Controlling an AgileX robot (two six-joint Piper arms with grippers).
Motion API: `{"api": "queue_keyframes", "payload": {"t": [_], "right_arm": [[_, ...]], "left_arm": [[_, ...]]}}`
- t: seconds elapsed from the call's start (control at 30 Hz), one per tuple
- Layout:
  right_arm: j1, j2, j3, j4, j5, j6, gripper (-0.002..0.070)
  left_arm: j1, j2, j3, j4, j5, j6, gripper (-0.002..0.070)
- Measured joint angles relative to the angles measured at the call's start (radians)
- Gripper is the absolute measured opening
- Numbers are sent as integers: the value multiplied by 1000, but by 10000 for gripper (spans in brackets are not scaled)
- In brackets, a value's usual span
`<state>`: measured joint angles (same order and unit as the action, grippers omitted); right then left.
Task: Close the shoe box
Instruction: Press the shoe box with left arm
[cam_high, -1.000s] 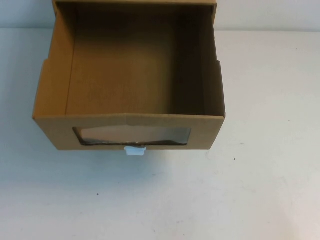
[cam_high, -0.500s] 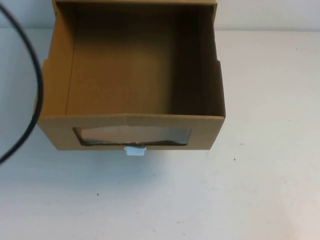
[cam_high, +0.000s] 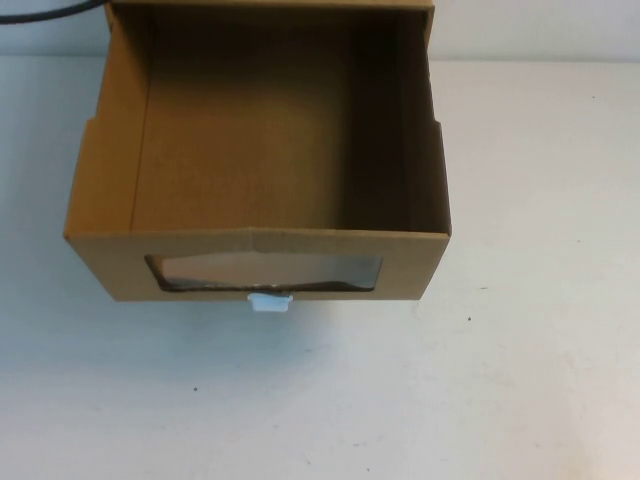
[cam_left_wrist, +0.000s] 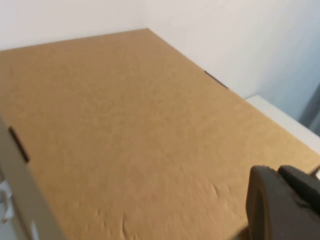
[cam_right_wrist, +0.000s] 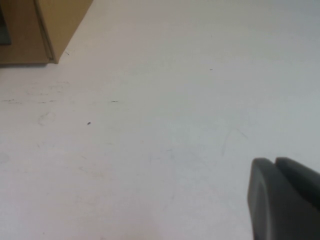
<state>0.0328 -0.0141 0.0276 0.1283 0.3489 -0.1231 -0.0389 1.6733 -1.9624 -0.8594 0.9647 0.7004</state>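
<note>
The shoe box (cam_high: 258, 150) is a brown cardboard drawer, pulled out towards me and empty inside. Its front has a wide clear window (cam_high: 265, 270) with a small white pull tab (cam_high: 270, 302) below it. Neither gripper shows in the high view. In the left wrist view, my left gripper (cam_left_wrist: 277, 172) is shut with nothing in it, above a flat brown cardboard face of the shoe box (cam_left_wrist: 125, 125). My right gripper (cam_right_wrist: 275, 162) is shut and empty over the white table, well away from the shoe box corner (cam_right_wrist: 45, 30).
The white table (cam_high: 500, 380) spreads in front of and to the right of the box. A black cable (cam_high: 50, 12) crosses the far left corner of the high view. A pale wall (cam_left_wrist: 225, 35) stands behind the box.
The black cable that looped down the left side of the high view half a second ago has swung up to the far left corner. The box has not moved.
</note>
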Motion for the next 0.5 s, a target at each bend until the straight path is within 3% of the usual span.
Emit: {"api": "queue_keyframes", "payload": {"t": [0.3,0.5], "right_arm": [[0,0,0,-20,0,0,-13],[0,0,0,-26,0,0,-13]], "left_arm": [[-50,385,-393,-61,134,-33,-5],[-74,492,-463,-40,178,-48,-5]]}}
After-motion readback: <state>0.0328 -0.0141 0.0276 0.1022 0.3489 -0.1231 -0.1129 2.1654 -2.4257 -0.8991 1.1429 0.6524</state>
